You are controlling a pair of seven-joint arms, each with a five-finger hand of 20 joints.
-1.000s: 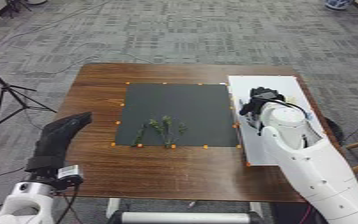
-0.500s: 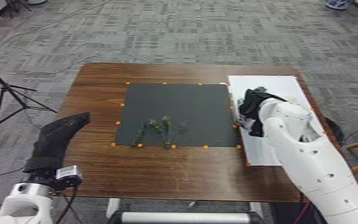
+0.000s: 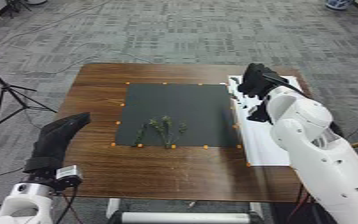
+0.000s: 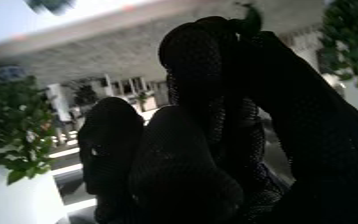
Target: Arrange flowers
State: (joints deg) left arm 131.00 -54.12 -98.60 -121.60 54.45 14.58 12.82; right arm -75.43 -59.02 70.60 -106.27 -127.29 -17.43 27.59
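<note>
Near the far right corner of the brown wooden counter [image 3: 175,172], the right robot hand [image 3: 259,81] pinches a small dark-green leafy tip [image 4: 252,20]; the left robot hand [image 3: 60,132] hangs open.

Could pass freely over the far half of the mat [image 3: 174,97] and the strip of worktop [image 3: 167,172] beyond, or along the near side. Must go over or around the green stems [image 3: 165,131] on the mat's near part. Meets the left robot hand [image 3: 60,134] at the left side, then the right robot hand [image 3: 258,80] and right arm [image 3: 313,140] over the white board [image 3: 266,150].
</note>
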